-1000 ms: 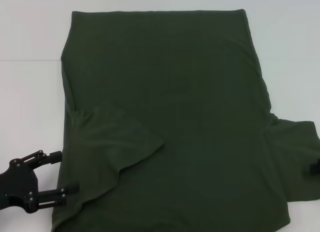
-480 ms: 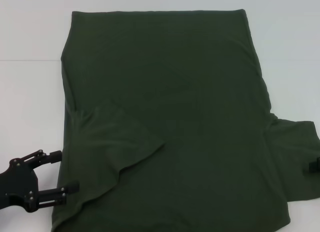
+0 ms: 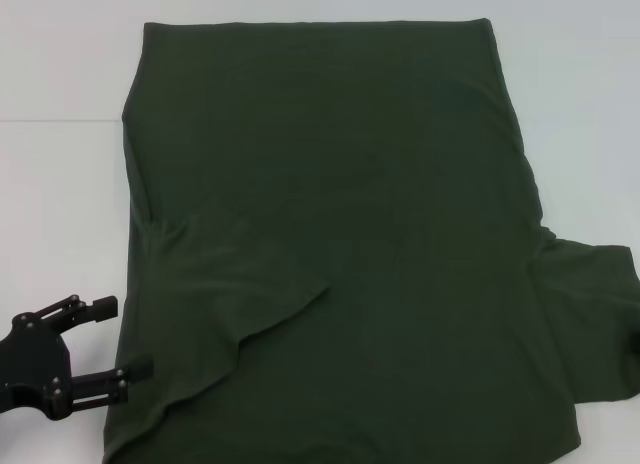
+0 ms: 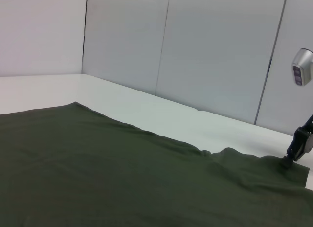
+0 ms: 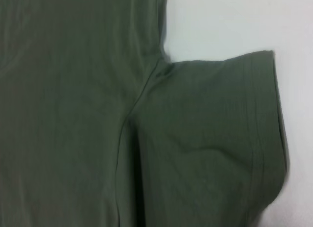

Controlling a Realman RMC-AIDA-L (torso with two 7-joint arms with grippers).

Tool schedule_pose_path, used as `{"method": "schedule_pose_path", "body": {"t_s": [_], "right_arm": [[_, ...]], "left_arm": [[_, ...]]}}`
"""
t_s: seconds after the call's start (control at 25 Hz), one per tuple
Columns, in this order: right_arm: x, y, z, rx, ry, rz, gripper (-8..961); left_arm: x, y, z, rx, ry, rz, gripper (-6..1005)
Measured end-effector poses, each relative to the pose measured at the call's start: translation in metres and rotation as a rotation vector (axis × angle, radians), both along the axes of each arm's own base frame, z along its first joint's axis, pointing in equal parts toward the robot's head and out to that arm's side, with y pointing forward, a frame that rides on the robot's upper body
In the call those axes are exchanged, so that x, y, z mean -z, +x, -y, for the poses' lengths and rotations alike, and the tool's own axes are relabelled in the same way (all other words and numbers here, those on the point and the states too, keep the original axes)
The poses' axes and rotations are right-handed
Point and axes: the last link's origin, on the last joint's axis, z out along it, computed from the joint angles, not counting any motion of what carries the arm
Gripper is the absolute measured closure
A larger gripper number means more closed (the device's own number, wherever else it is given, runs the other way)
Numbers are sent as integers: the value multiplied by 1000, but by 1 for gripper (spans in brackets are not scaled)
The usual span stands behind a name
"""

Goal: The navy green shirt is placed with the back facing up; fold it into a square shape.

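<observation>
Beside the navy green shirt (image 3: 340, 234), whose left sleeve (image 3: 230, 284) lies folded in, my left gripper (image 3: 122, 337) waits open; right gripper's (image 4: 296, 151) fingers are closing.

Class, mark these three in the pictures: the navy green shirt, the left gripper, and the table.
navy green shirt (image 3: 360, 214), head view, middle of its back.
left gripper (image 3: 118, 336), head view, midway between open fingertips.
table (image 3: 60, 184), head view, bare white surface.

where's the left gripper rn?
Head view: left gripper sits low on the robot's left, open, just beside the navy green shirt edge by the folded-in sleeve.
</observation>
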Motion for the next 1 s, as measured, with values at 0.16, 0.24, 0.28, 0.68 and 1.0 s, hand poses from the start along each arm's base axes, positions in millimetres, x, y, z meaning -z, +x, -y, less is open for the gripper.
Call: {"method": "schedule_pose_path", "body": {"t_s": [0.16, 0.24, 0.28, 0.68, 1.0], "right_arm": [[0, 0, 0, -1, 1, 4, 808], [0, 0, 0, -2, 0, 5, 864], [0, 0, 0, -3, 0, 5, 891], [-30, -1, -6, -34, 66, 12, 934], [-56, -17, -15, -97, 120, -29, 926]], "left_arm": [[0, 0, 0, 1, 0, 1, 90], [0, 0, 0, 0, 0, 1, 91], [0, 0, 1, 0, 0, 1, 91], [1, 0, 0, -5, 1, 2, 92], [1, 0, 0, -6, 4, 1, 94]]}}
